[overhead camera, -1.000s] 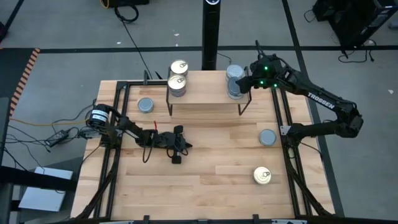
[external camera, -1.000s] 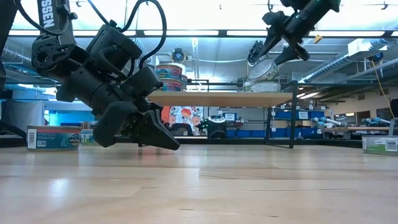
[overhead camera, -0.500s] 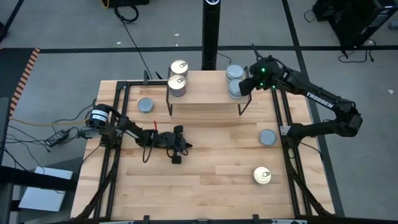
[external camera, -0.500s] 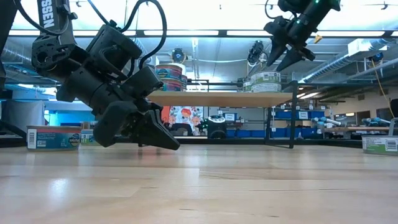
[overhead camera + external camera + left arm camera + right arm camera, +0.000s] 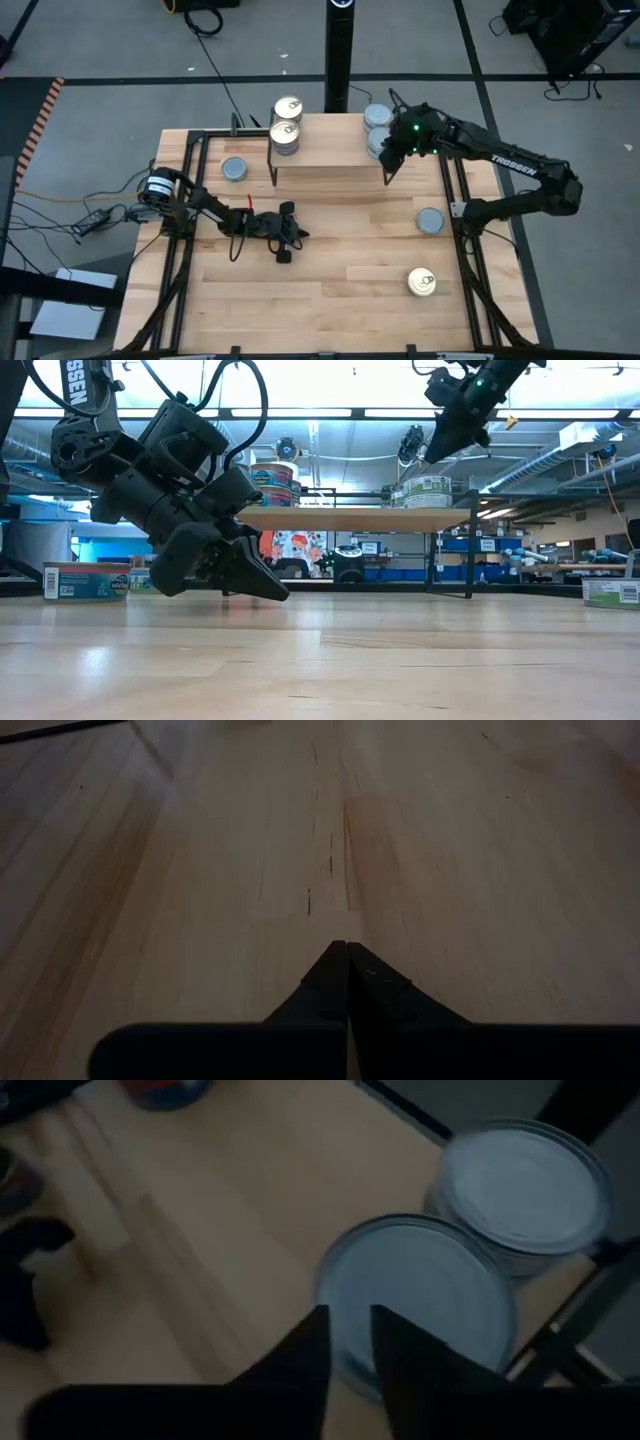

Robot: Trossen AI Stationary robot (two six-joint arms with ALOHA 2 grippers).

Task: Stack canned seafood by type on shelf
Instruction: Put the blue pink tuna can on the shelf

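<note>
Up at the upper right of the high view, the right end effector hung above the right end of the shelf, over the nearer of two blue-grey-topped tins. Seen from its own wrist, its dark fingers stood only a narrow gap apart with nothing between them, the nearer blue-grey tin lying below and beyond the tips and the second blue-grey tin just behind it. In the low view the same end effector pointed down, clear of the tin stack on the plank.

At the left end of the shelf, two gold pull-tab tins showed one behind the other near the frame's upper centre. Three tins lay loose on the table: a blue-grey one left of the shelf, another blue-grey one at centre right, and a gold-topped one at lower right.

Meanwhile the left end effector waited low over the table at centre left of the high view. Its wrist view showed the two fingers pressed together to a single point over bare wood, pinching nothing. In the low view it filled the left of the frame, tilted down toward the boards.
</note>
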